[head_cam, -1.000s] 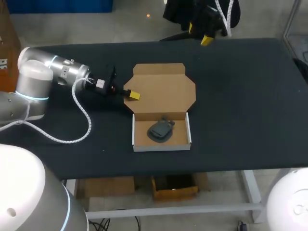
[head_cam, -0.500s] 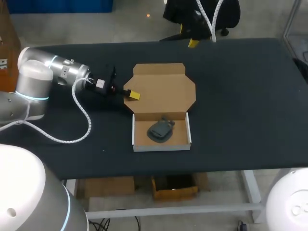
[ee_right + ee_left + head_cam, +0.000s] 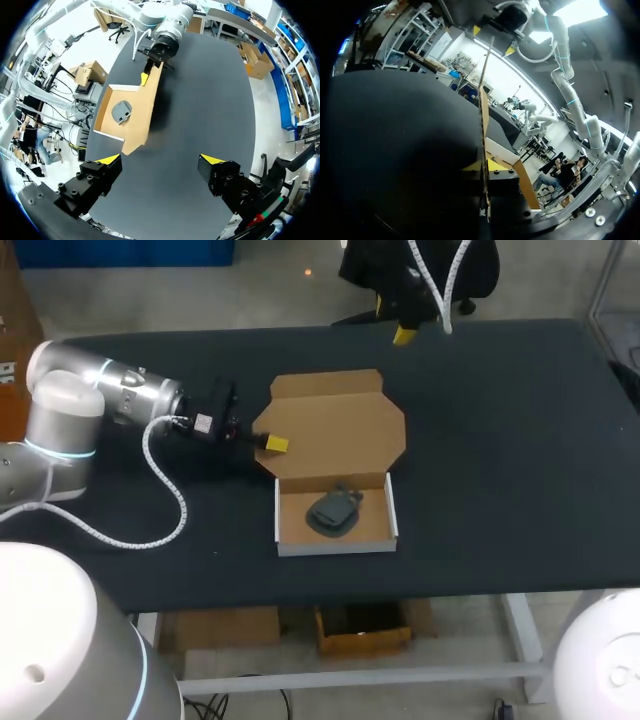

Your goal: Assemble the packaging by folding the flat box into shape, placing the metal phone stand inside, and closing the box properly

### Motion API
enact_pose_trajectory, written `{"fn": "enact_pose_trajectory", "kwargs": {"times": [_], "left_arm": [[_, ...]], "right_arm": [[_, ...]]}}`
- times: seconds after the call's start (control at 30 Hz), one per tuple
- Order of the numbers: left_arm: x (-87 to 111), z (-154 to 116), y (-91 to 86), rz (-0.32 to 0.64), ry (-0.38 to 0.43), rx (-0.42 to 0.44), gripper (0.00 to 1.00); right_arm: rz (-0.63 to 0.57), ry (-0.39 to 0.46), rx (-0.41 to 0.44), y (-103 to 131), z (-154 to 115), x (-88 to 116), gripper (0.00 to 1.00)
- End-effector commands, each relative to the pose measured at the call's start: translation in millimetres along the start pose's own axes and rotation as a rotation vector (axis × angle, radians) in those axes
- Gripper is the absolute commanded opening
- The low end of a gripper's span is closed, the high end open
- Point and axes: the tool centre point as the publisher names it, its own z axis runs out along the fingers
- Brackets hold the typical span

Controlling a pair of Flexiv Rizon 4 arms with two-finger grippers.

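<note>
The box tray (image 3: 335,546) stood folded with the metal phone stand (image 3: 334,510) inside it; we judged only closing was left. Behind the tray, our left gripper (image 3: 275,443) pinched the open lid (image 3: 335,425) by its edge, and our right gripper (image 3: 161,160) hung spread, far beyond the tray

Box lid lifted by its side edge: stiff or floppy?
Probably light and fairly stiff: the lid is thin cardboard, flat though only the left gripper grips its edge. Likely to hinge at the tray crease rather than bend.

One finger of the left claw (image 3: 272,443) lies hidden under the box lid (image 3: 335,420). The right arm (image 3: 420,265) is cut off by the head view's edge.
</note>
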Motion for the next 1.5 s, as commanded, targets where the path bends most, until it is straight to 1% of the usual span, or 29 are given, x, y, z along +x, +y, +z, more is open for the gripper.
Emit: {"fn": "enact_pose_trajectory", "kwargs": {"times": [0.03,0.23,0.43,0.47,0.63,0.77,0.83,0.87,0.93,0.97,1.0,1.17,1.5], "left_arm": [[13.9,4.4,7.6,0.039,-0.083,-0.008,0.0],[16.0,10.3,4.9,0.108,-0.102,-0.036,0.0],[15.6,15.8,5.0,0.158,-0.109,-0.052,0.0],[16.4,17.2,5.8,0.166,-0.096,-0.049,0.0],[18.9,19.2,6.9,0.22,-0.116,-0.049,0.0],[21.4,21.5,7.3,0.265,-0.155,-0.062,0.0],[21.7,22.5,7.4,0.275,-0.182,-0.064,0.0],[21.5,22.8,7.4,0.281,-0.177,-0.062,0.0],[22.0,22.6,7.4,0.295,-0.203,-0.059,0.0],[22.3,22.8,7.5,0.298,-0.2,-0.054,0.0],[22.8,22.5,7.5,0.304,-0.221,-0.049,0.0],[24.2,21.0,7.0,0.322,-0.241,-0.035,0.0],[29.0,18.8,6.2,0.348,-0.245,-0.02,0.0]], "right_arm": [[-0.005,0.007,0.002,3.6,-0.5,-0.6,1.0],[-0.018,0.004,0.004,10.0,-1.1,0.6,1.0],[-0.026,0.004,-0.003,13.0,0.4,2.3,1.0],[-0.026,0.004,-0.003,13.6,0.7,2.4,1.0],[-0.036,0.003,-0.01,18.0,0.5,3.3,1.0],[-0.05,0.002,-0.013,22.7,0.0,3.6,1.0],[-0.054,0.003,-0.011,24.8,-0.5,3.7,1.0],[-0.057,0.002,-0.011,25.4,-0.9,3.7,1.0],[-0.06,0.001,-0.013,26.0,-1.6,3.8,1.0],[-0.061,0.001,-0.013,26.2,-1.9,3.8,1.0],[-0.061,0.001,-0.013,26.3,-2.0,3.8,1.0],[-0.065,0.0,-0.015,26.2,-2.4,4.0,1.0],[-0.07,0.004,-0.019,25.7,-1.2,3.6,1.0]]}}
